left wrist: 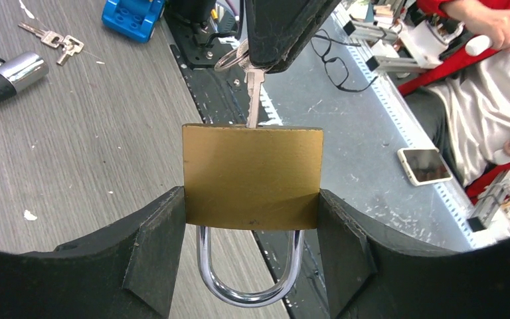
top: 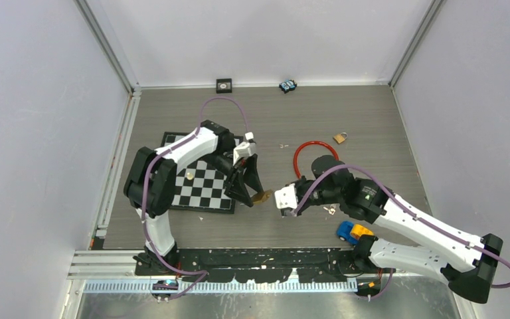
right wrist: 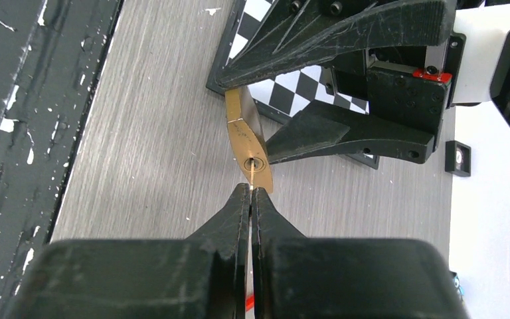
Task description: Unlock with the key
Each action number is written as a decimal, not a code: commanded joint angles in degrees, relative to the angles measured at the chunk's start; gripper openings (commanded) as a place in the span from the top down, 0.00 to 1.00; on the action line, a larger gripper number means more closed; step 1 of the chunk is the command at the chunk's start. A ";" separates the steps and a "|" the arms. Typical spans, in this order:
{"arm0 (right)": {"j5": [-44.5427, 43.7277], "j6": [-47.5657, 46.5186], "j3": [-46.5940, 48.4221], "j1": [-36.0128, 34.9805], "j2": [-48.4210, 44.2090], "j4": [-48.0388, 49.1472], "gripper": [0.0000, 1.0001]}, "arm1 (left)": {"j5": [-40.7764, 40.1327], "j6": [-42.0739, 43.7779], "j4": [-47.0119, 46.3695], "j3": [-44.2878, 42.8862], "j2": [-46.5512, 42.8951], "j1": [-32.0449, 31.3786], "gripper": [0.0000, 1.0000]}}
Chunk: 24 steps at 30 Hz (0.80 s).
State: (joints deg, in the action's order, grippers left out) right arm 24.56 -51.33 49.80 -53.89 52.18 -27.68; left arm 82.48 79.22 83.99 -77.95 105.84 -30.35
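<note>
My left gripper (top: 251, 189) is shut on a brass padlock (left wrist: 252, 176) with a silver shackle (left wrist: 249, 276), held above the table near the middle. The padlock also shows in the top view (top: 262, 197) and the right wrist view (right wrist: 247, 139). My right gripper (right wrist: 251, 193) is shut on a silver key (left wrist: 254, 93), whose blade is in the keyhole (right wrist: 255, 164) on the padlock's bottom face. The right gripper also shows in the top view (top: 283, 203). The shackle looks closed.
A checkerboard (top: 202, 186) lies under the left arm. A red cable lock (top: 309, 156), a small brass padlock (top: 339, 137), a bunch of keys (left wrist: 50, 40) and a blue-and-yellow toy car (top: 352, 232) lie on the table. Two small items sit at the back wall.
</note>
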 commanded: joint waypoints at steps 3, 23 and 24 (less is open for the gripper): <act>5.45 4.81 1.82 0.01 1.48 1.55 0.99 | 6.31 13.88 9.79 -0.28 -3.61 -0.06 1.00; 4.34 -1.56 9.17 -2.44 4.62 -5.33 0.99 | 9.85 -1.20 -5.37 7.05 -9.29 -0.42 1.00; 4.43 -1.62 9.17 -2.45 4.45 -5.35 0.99 | 10.14 -2.39 -6.42 7.45 -9.75 -0.37 1.00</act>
State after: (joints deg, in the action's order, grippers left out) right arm 27.51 -51.11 56.12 -56.10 57.65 -32.86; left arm 82.28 85.17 83.15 -71.40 100.62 -30.41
